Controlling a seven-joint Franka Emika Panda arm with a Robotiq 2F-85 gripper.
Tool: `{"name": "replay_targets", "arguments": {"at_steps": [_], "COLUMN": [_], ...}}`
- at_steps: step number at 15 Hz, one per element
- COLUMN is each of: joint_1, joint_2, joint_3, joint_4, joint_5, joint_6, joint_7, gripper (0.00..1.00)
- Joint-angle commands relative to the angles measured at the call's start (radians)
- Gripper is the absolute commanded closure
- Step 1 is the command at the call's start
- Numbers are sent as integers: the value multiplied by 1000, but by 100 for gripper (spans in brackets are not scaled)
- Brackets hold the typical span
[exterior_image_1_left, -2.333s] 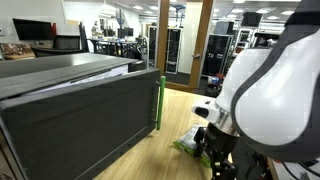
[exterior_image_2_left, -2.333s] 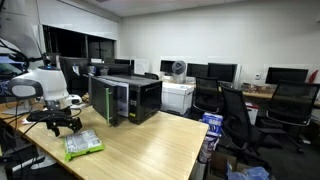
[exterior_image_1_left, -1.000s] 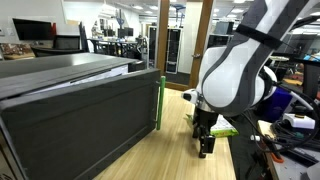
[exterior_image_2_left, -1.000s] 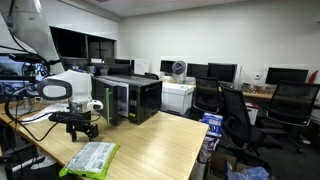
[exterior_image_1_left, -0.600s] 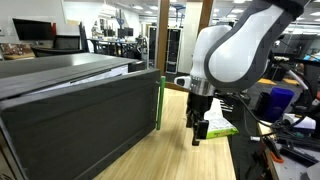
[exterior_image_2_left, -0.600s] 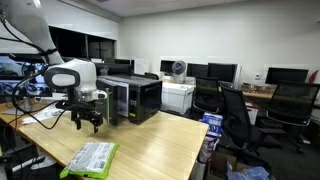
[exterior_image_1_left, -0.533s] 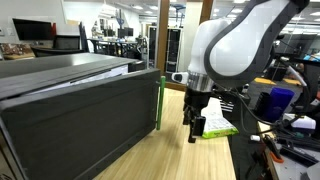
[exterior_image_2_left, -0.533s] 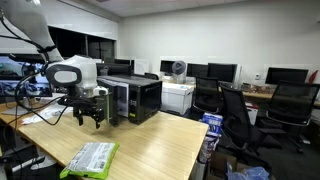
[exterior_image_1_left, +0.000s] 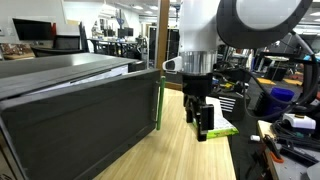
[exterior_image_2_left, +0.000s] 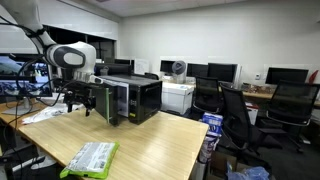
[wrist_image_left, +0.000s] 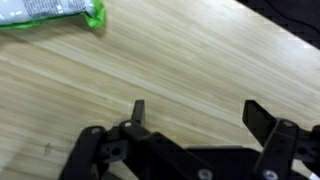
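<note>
Wooden table (exterior_image_2_left: 150, 140), office chairs (exterior_image_2_left: 236, 118), white wall (exterior_image_2_left: 200, 40)

Obstacle, principal: black microwave (exterior_image_2_left: 128, 100) standing on the desk (exterior_image_2_left: 150, 138), its bulk close beside the gripper (exterior_image_2_left: 78, 101). In an exterior view its front edge with the green handle (exterior_image_1_left: 160, 103) rises upright near the arm. Obstacle, low: green packet (exterior_image_2_left: 90, 158) lying flat toward the near desk edge, well apart from the gripper; it lies at the top left corner of the wrist view. Free room: bare wood beneath and between the wide-spread fingers (wrist_image_left: 138, 112), and open desk surface from microwave to packet. Beyond the desk edge: office chairs (exterior_image_2_left: 235, 118).
</note>
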Motion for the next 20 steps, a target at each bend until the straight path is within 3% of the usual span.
{"name": "replay_targets", "arguments": {"at_steps": [1,5,9,20], "joint_1": [-170,-260,-300,-459], "joint_2": [-91,-140,-159,-83], "joint_3": [170,258,292,249], "joint_4": [-33,-48,-68,-148], "joint_5": [-35,-40,-47,-157], "joint_6": [-83,-143,-240,-221], "joint_7": [56,128,164,314], "gripper": [0,0,0,0]}}
